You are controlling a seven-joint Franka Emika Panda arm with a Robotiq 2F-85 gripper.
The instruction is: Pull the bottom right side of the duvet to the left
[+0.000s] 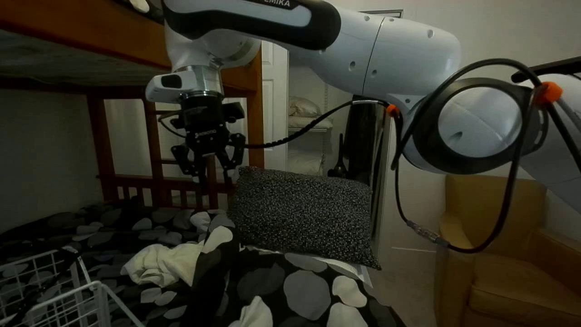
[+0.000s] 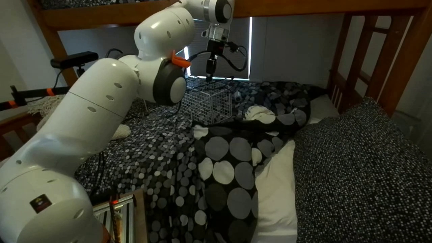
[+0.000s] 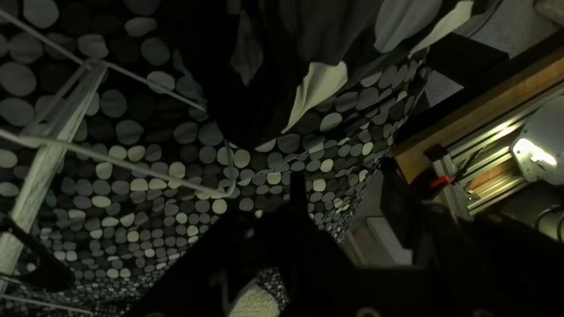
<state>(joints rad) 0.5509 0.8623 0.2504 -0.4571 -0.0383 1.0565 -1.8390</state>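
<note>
Duvet (image 2: 219,173) lies rumpled across the bunk bed (image 2: 303,7), the hand (image 1: 215,181) hanging above it, jaws apart.

there is one arm (image 2: 101,104), one gripper (image 1: 215,184), one duvet (image 2: 224,158), one speckled pillow (image 1: 304,213) and one armchair (image 1: 504,272).

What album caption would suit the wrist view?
A dim look down: rumpled spotted duvet, white wire basket at left, metal rails at right.

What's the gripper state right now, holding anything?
Gripper: open, fingers apart in an exterior view, nothing held.
</note>
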